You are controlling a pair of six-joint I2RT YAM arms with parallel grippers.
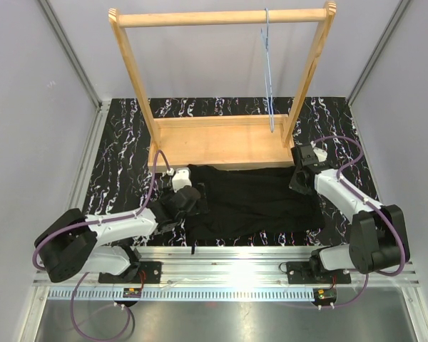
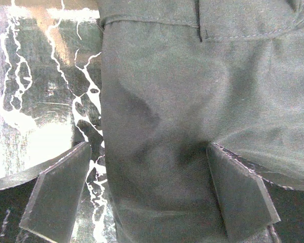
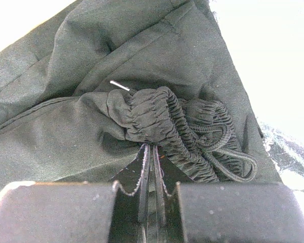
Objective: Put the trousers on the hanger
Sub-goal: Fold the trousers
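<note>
Right fingers [image 3: 144, 172]: almost pressed together, tips pinching the gathered elastic waistband | Left fingers [image 2: 55, 197]: spread wide, straddling the far-end edge, gripping nothing | Trousers [image 1: 250, 203]: flat on desk [image 1: 121, 164] before wooden rack [image 1: 221, 142] | Hanger [image 1: 269, 71]: on rack's top bar, well apart | Step: take a deep left bite of cloth, while the right fingers let go and move off toward the back right.

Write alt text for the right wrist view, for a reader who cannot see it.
The right claw, its fingers nearly together, pinches the bunched elastic waistband of the black trousers. A drawstring loop lies just right of the pinch, and wrinkled fabric fills most of the view.
</note>
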